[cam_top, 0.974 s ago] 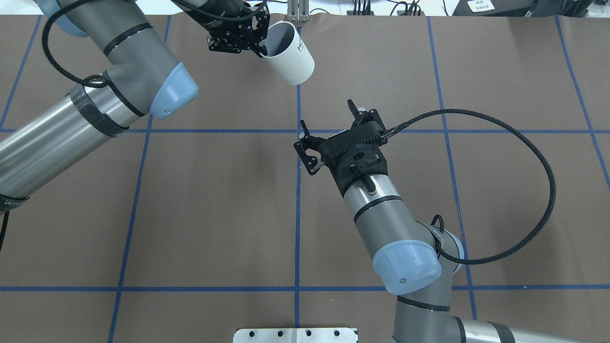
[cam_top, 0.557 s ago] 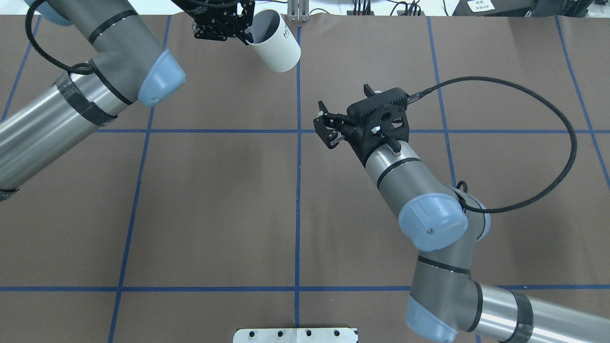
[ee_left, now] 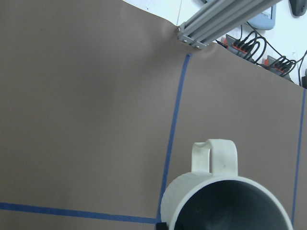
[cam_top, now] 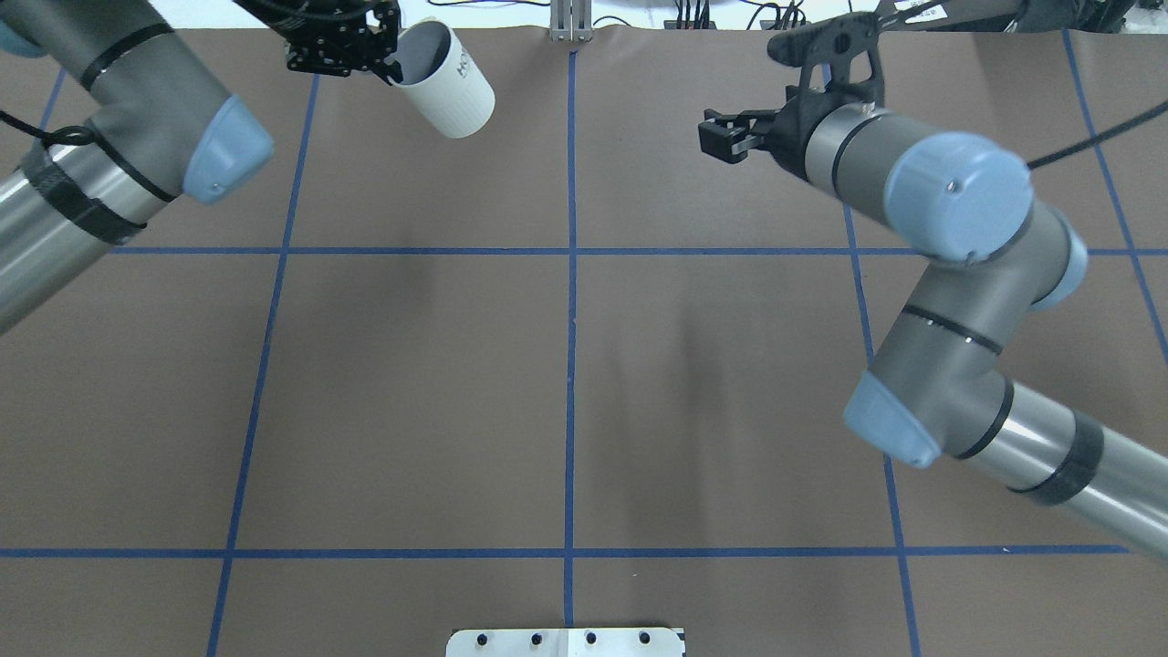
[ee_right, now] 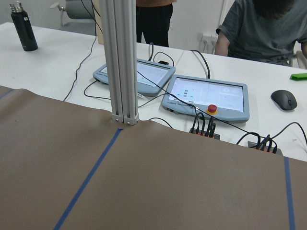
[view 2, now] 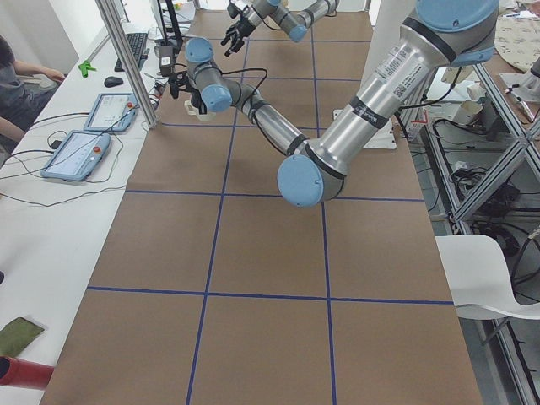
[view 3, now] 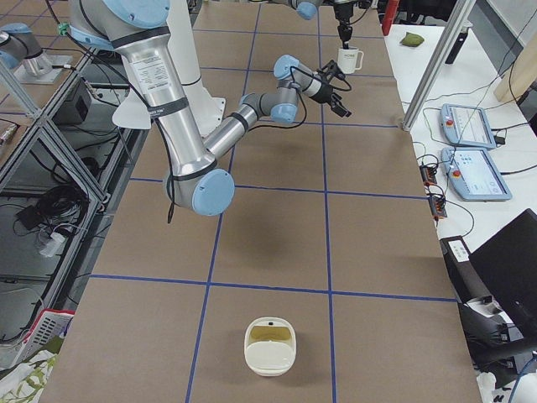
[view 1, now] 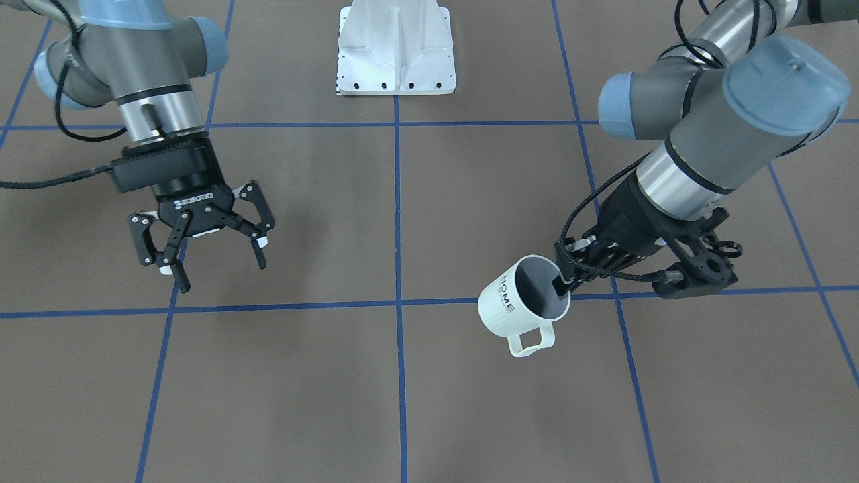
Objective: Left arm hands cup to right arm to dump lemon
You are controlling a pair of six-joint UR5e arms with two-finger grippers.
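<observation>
The white ribbed "HOME" cup (view 1: pixel 513 307) hangs tilted from my left gripper (view 1: pixel 562 282), which is shut on its rim, one finger inside the grey interior. The handle points toward the operators' side. In the overhead view the cup (cam_top: pixel 447 87) is at the far left with the left gripper (cam_top: pixel 391 66) on it. The left wrist view shows the cup's rim and handle (ee_left: pixel 214 158). My right gripper (view 1: pixel 220 274), marked ROBOTIQ, is open and empty, far from the cup, at the far right in the overhead view (cam_top: pixel 714 137). No lemon shows; the cup's bottom is hidden.
A white mount plate (view 1: pixel 396 47) sits at the robot's side of the table. An aluminium post (cam_top: pixel 568 18) stands at the far edge, with tablets (ee_right: pixel 206 98) behind it. A white bowl with a yellowish inside (view 3: pixel 270 346) sits near the table's right end.
The left arm has carried the cup toward the far left. The right arm has swung away to the far right, its gripper still open. The two grippers are farther apart.
</observation>
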